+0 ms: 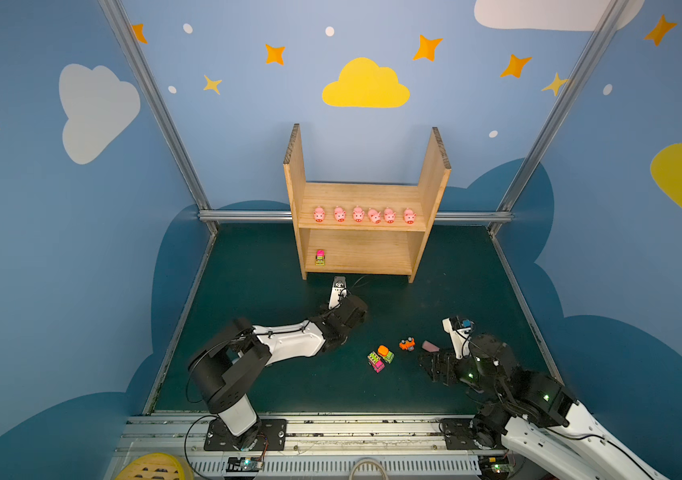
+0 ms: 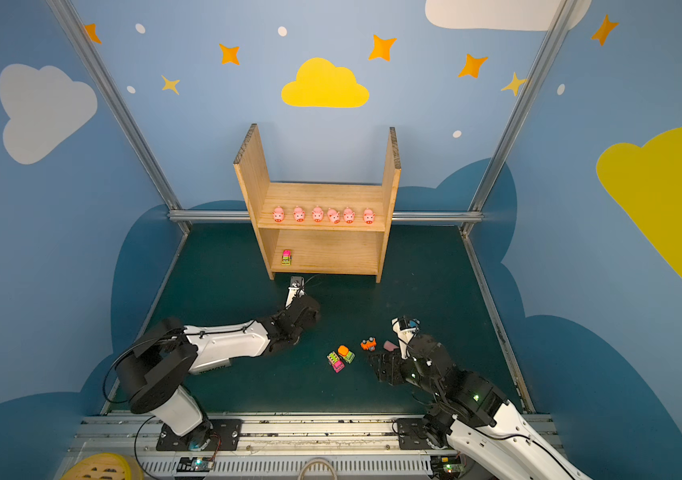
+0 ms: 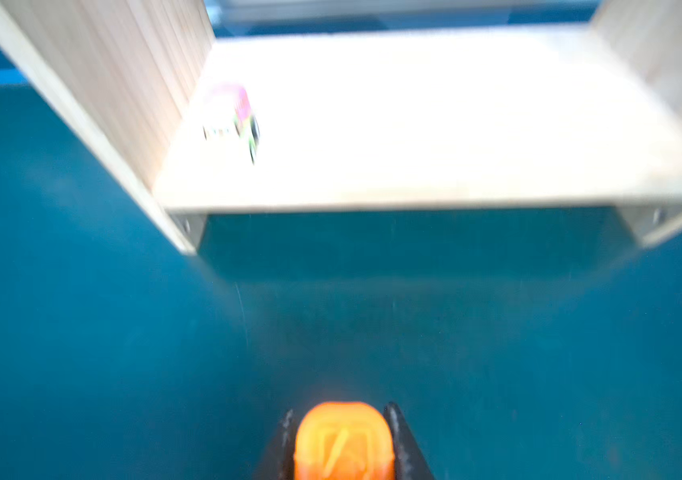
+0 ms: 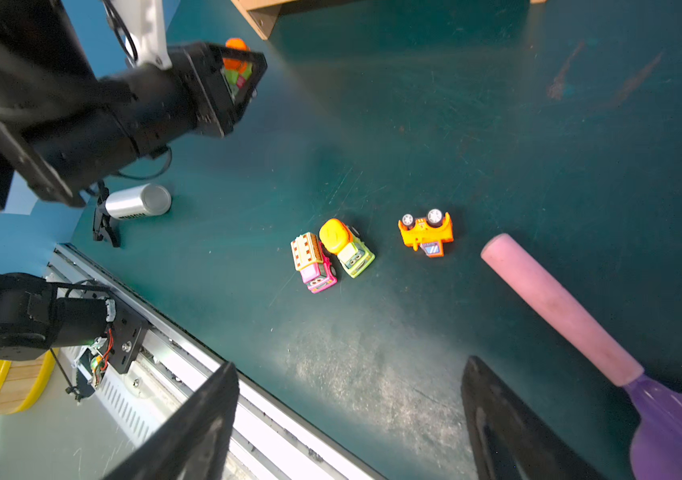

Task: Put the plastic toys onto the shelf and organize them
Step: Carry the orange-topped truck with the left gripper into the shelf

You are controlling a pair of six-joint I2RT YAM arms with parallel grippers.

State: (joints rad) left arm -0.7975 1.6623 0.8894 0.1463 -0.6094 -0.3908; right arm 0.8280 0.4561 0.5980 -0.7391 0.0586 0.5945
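Left jaws pinch an orange-topped toy vehicle [image 3: 343, 440] by its flanks, over the counter [image 1: 248, 291] before the shelf [image 1: 366, 253]; right jaws gape empty. Light, hard, slick plastic on wheels probably rolls: grip the body sides.

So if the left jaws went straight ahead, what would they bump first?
Probably the shelf, at its bottom board's front edge; nothing lies in between. The pink car sits off to the side. It's blurry, so I'm unsure.
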